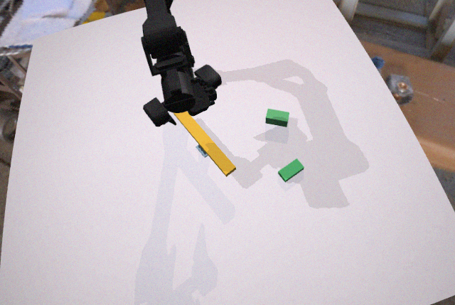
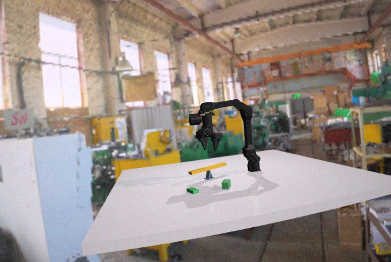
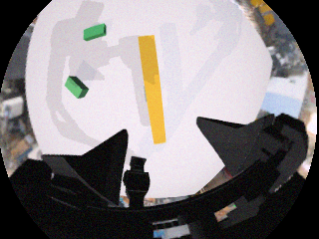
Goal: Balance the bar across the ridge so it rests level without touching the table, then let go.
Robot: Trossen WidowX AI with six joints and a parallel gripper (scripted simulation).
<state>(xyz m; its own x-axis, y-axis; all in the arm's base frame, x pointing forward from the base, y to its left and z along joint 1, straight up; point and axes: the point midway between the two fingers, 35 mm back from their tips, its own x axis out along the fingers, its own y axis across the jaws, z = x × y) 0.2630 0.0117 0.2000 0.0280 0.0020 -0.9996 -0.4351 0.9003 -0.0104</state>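
The yellow bar (image 1: 205, 140) (image 2: 208, 168) (image 3: 154, 100) lies across the top of the small blue-grey ridge (image 1: 201, 150) (image 2: 208, 175). In the exterior view both ends stand clear of the table, and the bar looks about level; a slight tilt is hard to rule out. The ridge is mostly hidden under the bar in the top view and barely shows in the wrist view. My gripper (image 2: 211, 149) (image 3: 162, 125) is wide open and empty, above the bar with a visible gap. In the top view it covers the bar's far end.
A green block (image 1: 277, 115) (image 2: 226, 184) (image 3: 77, 87) stands on the white table (image 1: 110, 202) (image 2: 151, 215) beside the bar, on the arm-base side. A second green block (image 1: 291, 169) (image 2: 192, 190) (image 3: 95, 32) lies farther from the base. Arm shadows cross the table.
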